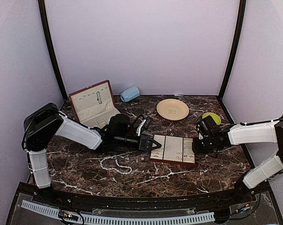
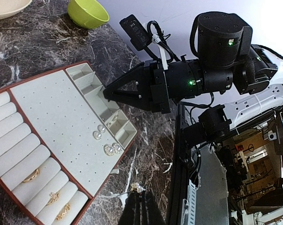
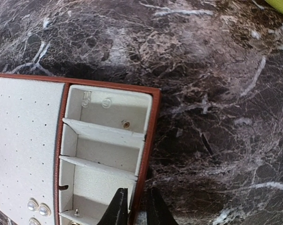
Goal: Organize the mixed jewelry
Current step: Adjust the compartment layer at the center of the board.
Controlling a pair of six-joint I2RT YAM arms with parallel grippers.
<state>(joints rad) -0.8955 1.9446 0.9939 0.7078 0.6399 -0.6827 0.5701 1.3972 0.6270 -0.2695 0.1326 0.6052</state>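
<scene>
Your left gripper is pinched shut at the tray's left edge. Your right gripper is narrow, one finger on each side of the tray's right wall; I cannot tell if it squeezes. The bead strand lies on the surface, near-left of the tray.

Your left gripper is cropped at the bottom edge; tray runs off-frame; bits on the plate too tiny to tell.
</scene>
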